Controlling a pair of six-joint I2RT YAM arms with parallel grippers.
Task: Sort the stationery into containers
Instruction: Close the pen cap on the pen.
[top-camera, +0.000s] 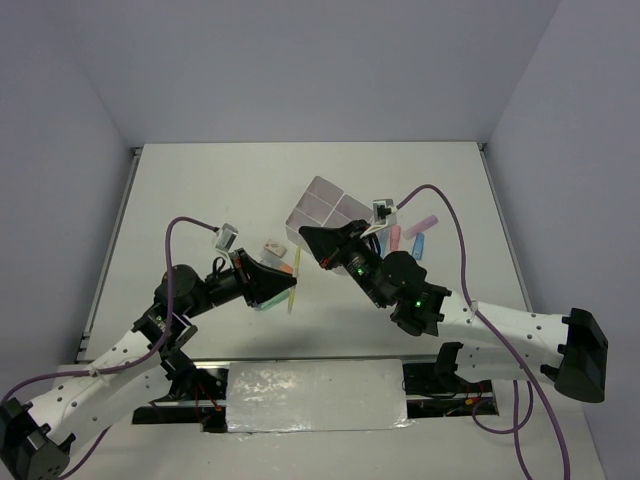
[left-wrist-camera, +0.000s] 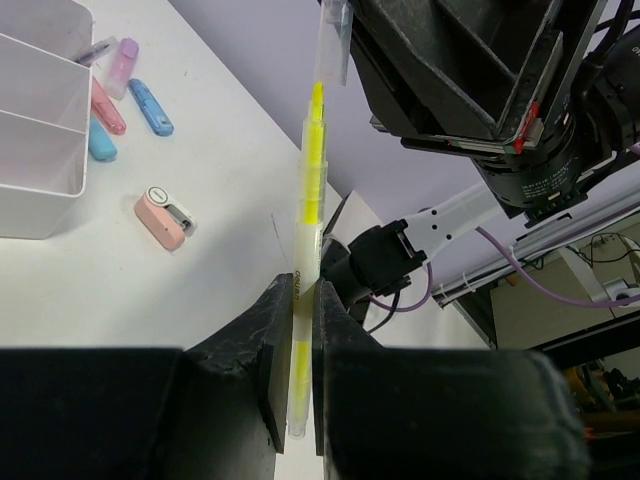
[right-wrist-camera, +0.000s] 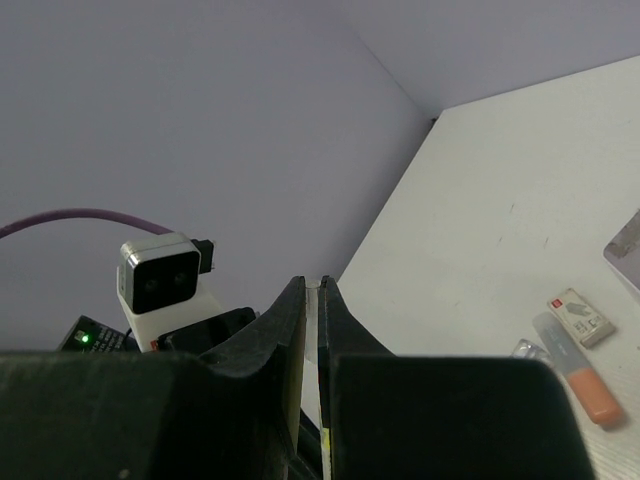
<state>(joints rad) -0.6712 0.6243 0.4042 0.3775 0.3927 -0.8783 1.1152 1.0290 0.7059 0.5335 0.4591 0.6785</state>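
Between the two arms, a thin yellow pen hangs above the table. My left gripper is shut on its lower barrel. My right gripper is shut on the clear cap at the pen's other end, seen from above at the black fingers. The white six-compartment box stands just behind the right gripper, and its walls show in the left wrist view. A pink mini stapler lies beside it.
Pink and blue highlighters lie right of the box, also the blue one and a pink one. An eraser and an orange highlighter lie left of the box. A green highlighter sits under the left gripper.
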